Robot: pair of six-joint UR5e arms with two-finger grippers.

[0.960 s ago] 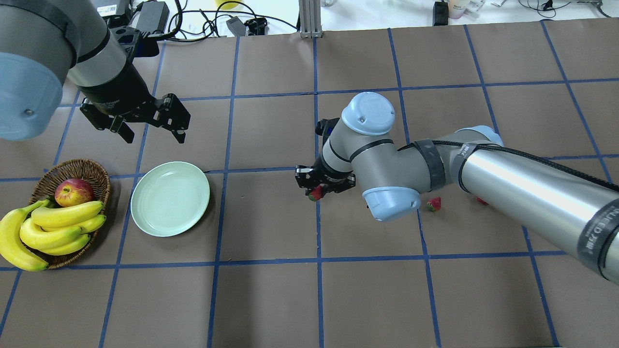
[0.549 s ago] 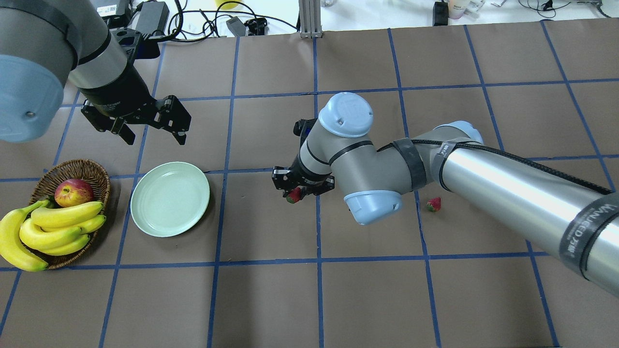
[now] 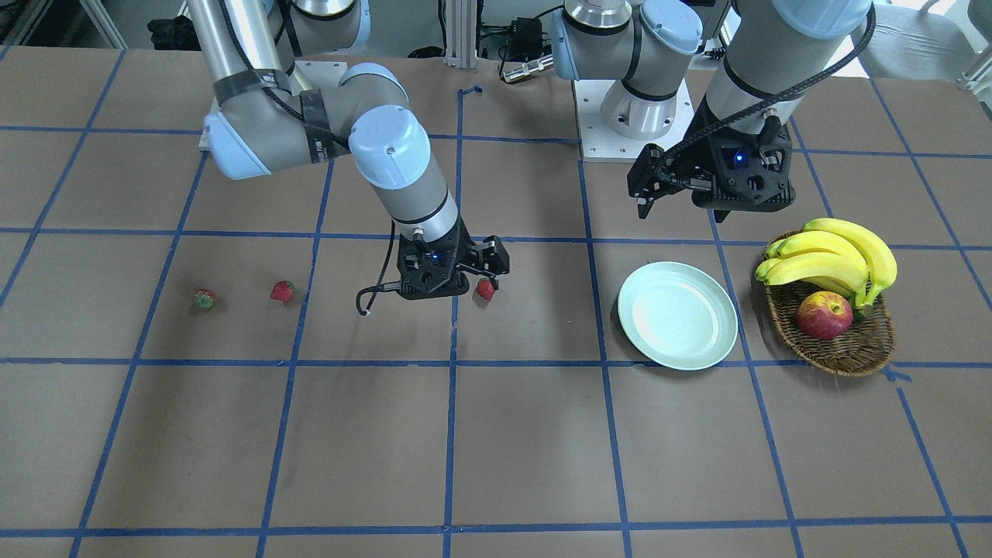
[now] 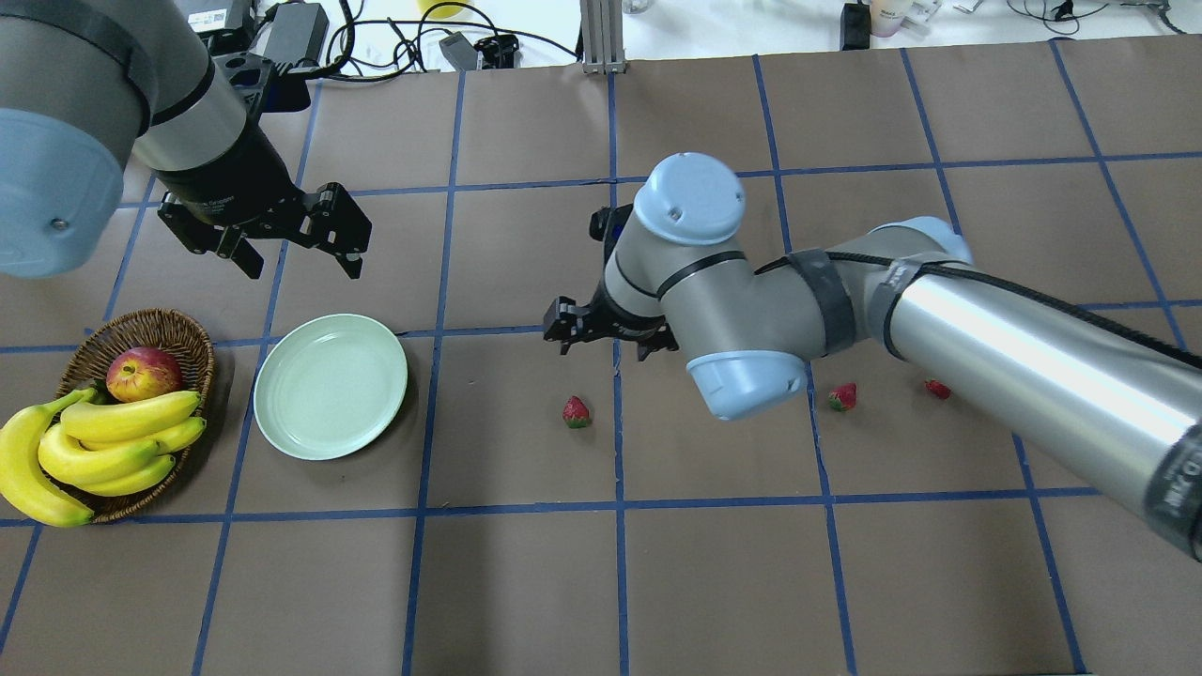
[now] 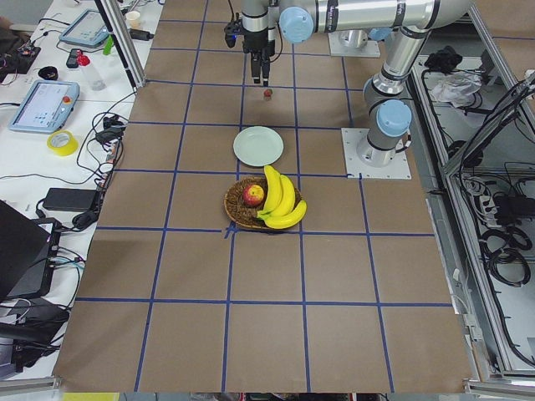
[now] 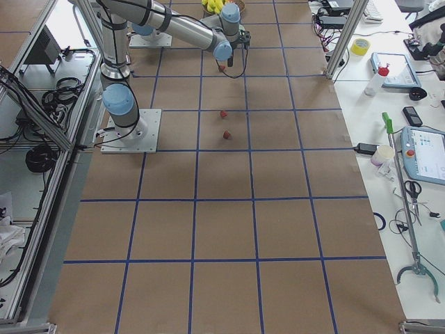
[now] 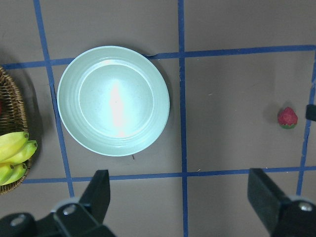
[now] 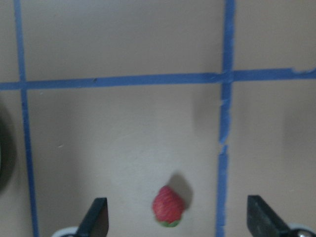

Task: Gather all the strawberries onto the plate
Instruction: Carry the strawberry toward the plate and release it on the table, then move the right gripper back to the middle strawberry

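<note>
Brown table (image 4: 714,582), blue tape grid (image 4: 618,507), strawberry (image 4: 577,411) loose

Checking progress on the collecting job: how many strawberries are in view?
3. The first strawberry lies near the open right gripper; the second strawberry and third strawberry lie farther to the robot's right. The plate holds none.

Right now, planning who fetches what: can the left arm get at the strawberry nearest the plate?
Probably yes. That strawberry lies loose on the bare table past the plate, and the left claw hangs open nearby. The open right claw hovers close by and might crowd it.
</note>
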